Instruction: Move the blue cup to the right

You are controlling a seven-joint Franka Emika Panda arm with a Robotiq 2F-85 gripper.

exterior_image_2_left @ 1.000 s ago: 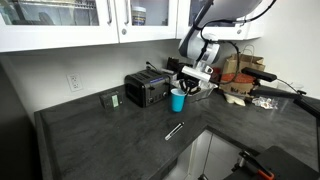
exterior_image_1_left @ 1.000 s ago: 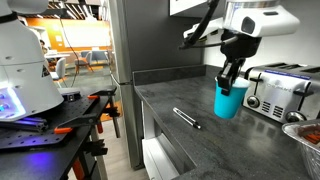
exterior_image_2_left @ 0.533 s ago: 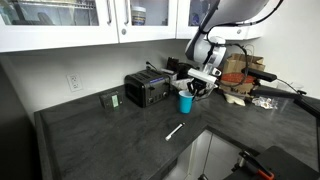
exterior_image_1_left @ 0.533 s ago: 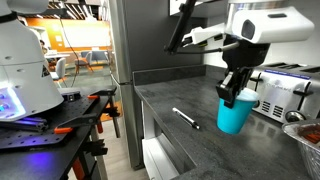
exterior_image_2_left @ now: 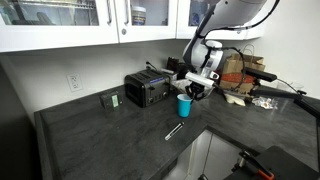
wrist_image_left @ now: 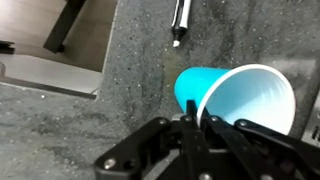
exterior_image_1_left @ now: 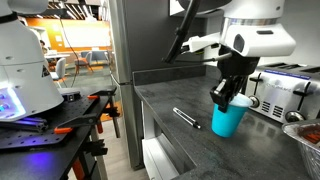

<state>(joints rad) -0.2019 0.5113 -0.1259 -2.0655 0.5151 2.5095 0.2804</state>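
Note:
The blue cup [exterior_image_1_left: 228,119] is a small turquoise plastic cup, pinched at its rim by my gripper [exterior_image_1_left: 229,97], and I cannot tell whether it touches the dark countertop. In an exterior view the cup [exterior_image_2_left: 184,104] hangs in front of the chrome toaster. In the wrist view the cup [wrist_image_left: 235,97] fills the centre, its open mouth facing the camera, with my black fingers [wrist_image_left: 190,125] shut on its rim.
A chrome toaster [exterior_image_1_left: 283,93] stands behind the cup; it also shows in an exterior view [exterior_image_2_left: 146,89]. A black-and-silver pen [exterior_image_1_left: 186,118] lies on the countertop [exterior_image_1_left: 180,135] near the cup. A bowl [exterior_image_1_left: 304,134] sits at the right edge. Cluttered items [exterior_image_2_left: 240,78] stand at the counter's far end.
My gripper has carried the cup away from the toaster, toward the counter's front edge, and lowered it slightly.

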